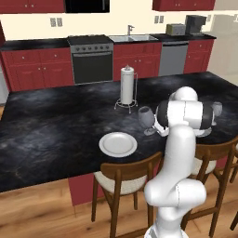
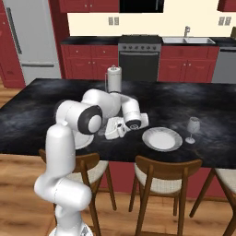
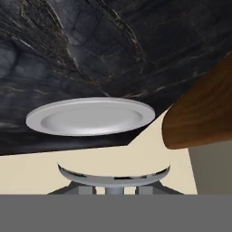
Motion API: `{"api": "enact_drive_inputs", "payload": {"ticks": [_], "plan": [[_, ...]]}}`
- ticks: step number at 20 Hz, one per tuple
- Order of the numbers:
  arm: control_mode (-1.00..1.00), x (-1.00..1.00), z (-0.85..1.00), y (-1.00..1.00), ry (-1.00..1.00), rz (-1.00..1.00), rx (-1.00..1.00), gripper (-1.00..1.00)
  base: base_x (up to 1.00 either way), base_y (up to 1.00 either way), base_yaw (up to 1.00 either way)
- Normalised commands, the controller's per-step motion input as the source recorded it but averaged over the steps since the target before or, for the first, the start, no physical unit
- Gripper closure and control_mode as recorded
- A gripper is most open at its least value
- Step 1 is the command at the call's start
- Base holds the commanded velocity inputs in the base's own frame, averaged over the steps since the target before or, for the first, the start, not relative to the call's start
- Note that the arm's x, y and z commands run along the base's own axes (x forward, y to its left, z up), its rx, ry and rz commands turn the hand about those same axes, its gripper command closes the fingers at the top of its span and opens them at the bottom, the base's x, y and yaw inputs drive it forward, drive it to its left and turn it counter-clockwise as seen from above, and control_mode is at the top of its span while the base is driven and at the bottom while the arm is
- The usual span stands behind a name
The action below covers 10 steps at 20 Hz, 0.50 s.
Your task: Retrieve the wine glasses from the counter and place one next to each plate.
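Observation:
One wine glass (image 1: pixel 146 117) stands upright over the black island, right of the left plate (image 1: pixel 117 144). My gripper (image 1: pixel 156 126) is shut on its stem from the right; whether the foot touches the top I cannot tell. In the hand view the glass's round foot (image 3: pixel 113 174) sits just before my gripper (image 3: pixel 113 189), and that plate (image 3: pixel 90 117) lies beyond. The arm half hides this plate (image 2: pixel 85 139) in the right base view, where my gripper (image 2: pixel 120 130) is low over the island. A second plate (image 2: pixel 162 138) has the other wine glass (image 2: pixel 193 126) standing at its right. The counter (image 1: pixel 37 44) runs along the back wall.
A tall paper-towel roll (image 1: pixel 127 86) stands mid-island behind the held glass. Wooden chairs (image 1: pixel 122 179) line the island's near edge, and one chair back (image 3: pixel 204 118) shows close in the hand view. Sink (image 1: pixel 132 38) and stove (image 1: pixel 92 58) sit in the back counter.

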Motion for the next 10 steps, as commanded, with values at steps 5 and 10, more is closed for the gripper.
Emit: {"api": "enact_drive_inputs", "payload": {"ticks": [5, 10], "plan": [[-1.00, 0.00, -0.16, 0.00, -0.06, 0.00, 0.00, 1.00, 0.00, 0.00, 0.00], [-1.00, 0.05, -0.08, 0.02, -0.06, 0.00, 0.00, 1.00, 0.00, 0.00, 0.00]]}}
